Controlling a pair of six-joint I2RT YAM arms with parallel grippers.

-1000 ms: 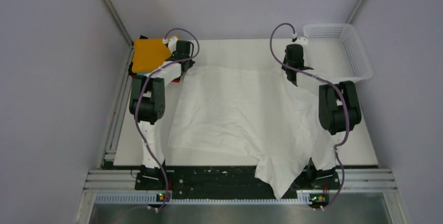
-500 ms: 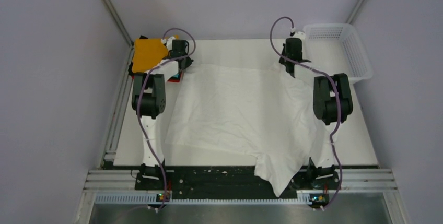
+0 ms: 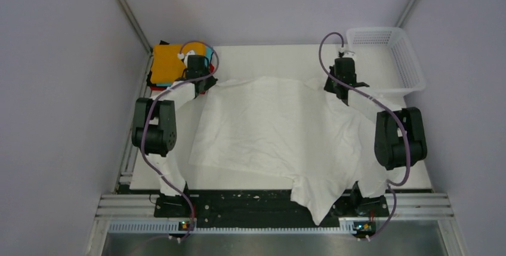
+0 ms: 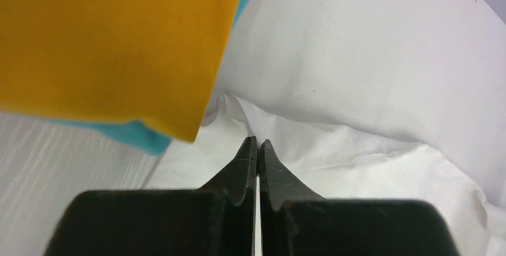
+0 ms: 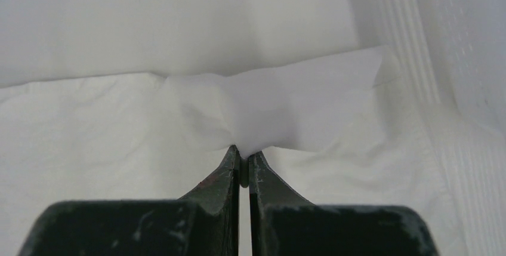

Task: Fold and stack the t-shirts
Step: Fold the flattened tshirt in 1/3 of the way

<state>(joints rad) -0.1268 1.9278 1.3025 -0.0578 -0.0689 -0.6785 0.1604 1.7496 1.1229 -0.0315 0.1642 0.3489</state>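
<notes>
A large wrinkled white t-shirt (image 3: 268,130) lies spread over the table, one part hanging off the near edge. My left gripper (image 3: 204,85) is shut on its far left corner; in the left wrist view the fingertips (image 4: 258,143) meet on white cloth (image 4: 370,166). My right gripper (image 3: 345,91) is shut on the far right corner, with a tuft of fabric (image 5: 268,113) pinched at its tips (image 5: 244,151). A stack of folded t-shirts sits at the far left, orange (image 3: 168,59) on top and teal (image 3: 204,49) under it. The orange shirt (image 4: 113,35) lies just beside the left fingers.
A white mesh basket (image 3: 388,53) stands at the far right corner, close behind the right gripper. Metal frame rails run along the table's left side and near edge (image 3: 268,199). Both arms' elbows stand out to the sides of the shirt.
Both arms have swung their elbows outward. The grippers have shifted slightly toward the near edge, still holding the corners. The shirt's far edge now humps up in the middle.
</notes>
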